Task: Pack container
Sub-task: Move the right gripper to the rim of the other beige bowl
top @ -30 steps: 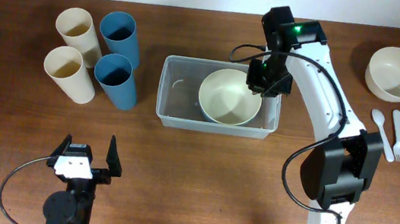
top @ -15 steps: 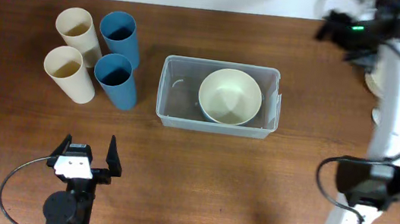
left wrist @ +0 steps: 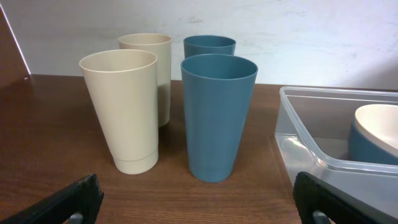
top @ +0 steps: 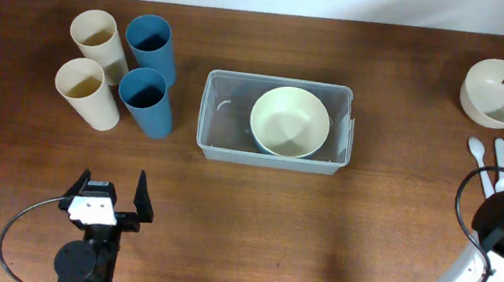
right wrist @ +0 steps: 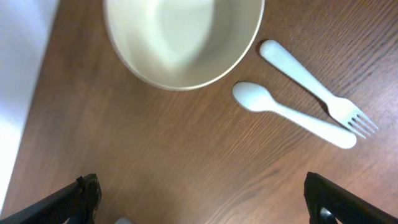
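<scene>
- The container [top: 220, 127] sits near the middle of the surface [top: 251, 228], long side running left to right. It is clear plastic with rounded corners and a rim.
- In the left wrist view, the container's near corner [left wrist: 311, 146] shows at the right edge of the frame.
- One cream bowl [top: 290, 122] lies inside the container, upright and toward its right half.
- From the left wrist view this bowl [left wrist: 379, 121] has a blue-grey band under its rim. Whether that band is a second bowl beneath cannot be told.
- Four cups stand upright in a tight cluster left of the container: two cream cups [top: 87, 92] on the outer side and two blue cups [top: 146, 101] nearer the container.
- The left tool [top: 112, 189] is at the front left of the surface, well apart from the cups. Its jaws are spread wide with nothing between them [left wrist: 202, 199].
- The right tool [right wrist: 205, 199] is at the far right, above the surface beside a second cream bowl [right wrist: 183, 37]. Its jaws are spread wide and hold nothing.
- The second bowl [top: 499, 92] stands outside the container, well apart from it.
- A white spoon [right wrist: 292, 115] and a white fork [right wrist: 317, 93] lie side by side, just beside that bowl and flat on the surface.
</scene>
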`<state>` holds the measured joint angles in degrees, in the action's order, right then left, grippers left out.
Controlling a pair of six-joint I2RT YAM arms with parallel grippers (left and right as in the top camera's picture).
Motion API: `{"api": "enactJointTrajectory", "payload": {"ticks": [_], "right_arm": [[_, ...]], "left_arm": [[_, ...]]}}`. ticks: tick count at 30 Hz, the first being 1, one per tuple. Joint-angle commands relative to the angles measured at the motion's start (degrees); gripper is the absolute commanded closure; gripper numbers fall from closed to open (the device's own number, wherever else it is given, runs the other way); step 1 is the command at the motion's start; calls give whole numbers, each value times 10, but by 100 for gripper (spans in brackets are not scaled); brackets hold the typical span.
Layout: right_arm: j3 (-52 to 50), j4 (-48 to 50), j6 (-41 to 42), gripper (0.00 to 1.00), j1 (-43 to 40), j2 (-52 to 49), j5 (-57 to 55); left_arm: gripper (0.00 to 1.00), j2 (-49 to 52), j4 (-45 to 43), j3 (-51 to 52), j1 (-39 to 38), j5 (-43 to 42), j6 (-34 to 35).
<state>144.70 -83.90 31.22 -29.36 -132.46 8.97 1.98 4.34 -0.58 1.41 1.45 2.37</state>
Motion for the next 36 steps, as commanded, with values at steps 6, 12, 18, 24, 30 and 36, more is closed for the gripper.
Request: {"api": "enactJointTrajectory", "payload": {"ticks": [6, 12, 18, 24, 30, 36], "right_arm": [[-5, 42, 15, 1, -2, -73, 9], [-5, 69, 71, 1, -13, -104, -5], [-6, 76, 83, 1, -22, -122, -30], [-6, 81, 90, 1, -37, -127, -51], [-6, 83, 89, 1, -45, -133, -52], [-6, 90, 87, 1, -42, -143, -52]], "left_arm": [[0, 0, 4, 1, -1, -9, -5], [0, 0, 4, 1, -1, -9, -5], [0, 0, 4, 1, -1, -8, -5], [0, 0, 4, 1, -1, -9, -5], [0, 0, 4, 1, -1, -9, -5], [0, 0, 4, 1, -1, -9, -5]]}}
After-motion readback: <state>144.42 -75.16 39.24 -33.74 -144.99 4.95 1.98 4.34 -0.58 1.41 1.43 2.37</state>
